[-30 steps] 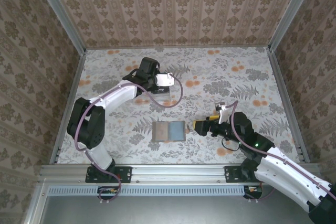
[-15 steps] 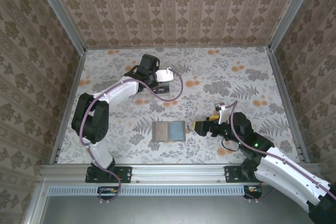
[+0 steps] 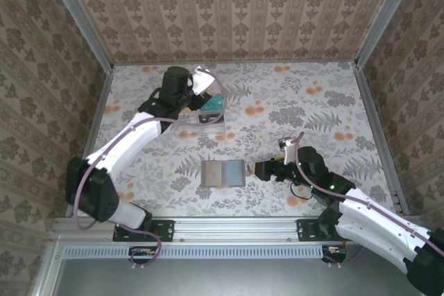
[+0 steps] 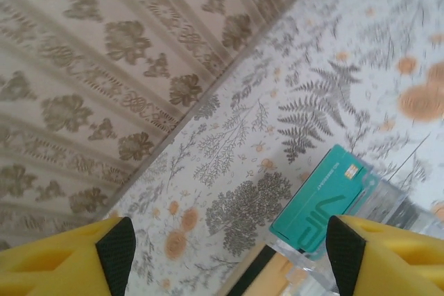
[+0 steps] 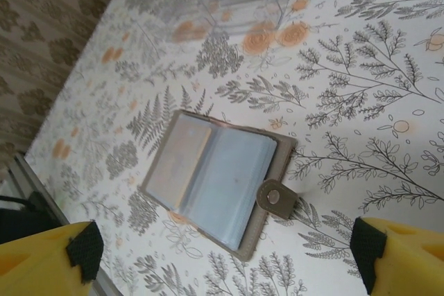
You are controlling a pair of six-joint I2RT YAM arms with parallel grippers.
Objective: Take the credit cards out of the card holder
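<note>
The card holder (image 3: 222, 172) is laid open, grey panels bared; left jaws and right jaws are spread wide, empty.

You see a matt, leather-like wallet (image 5: 216, 186) with sleek inner sleeves, a glossy plastic card (image 4: 323, 199), and a clear acrylic stand (image 4: 399, 206).

A floral-print tabletop (image 3: 312, 102), strewn with grey ferns and orange blooms, sits boxed in by beige damask-patterned walls (image 3: 229, 12) at 9, 12 and 3 o'clock. An aluminium rail (image 3: 229, 227) lines its 6 o'clock edge, under even light.
</note>
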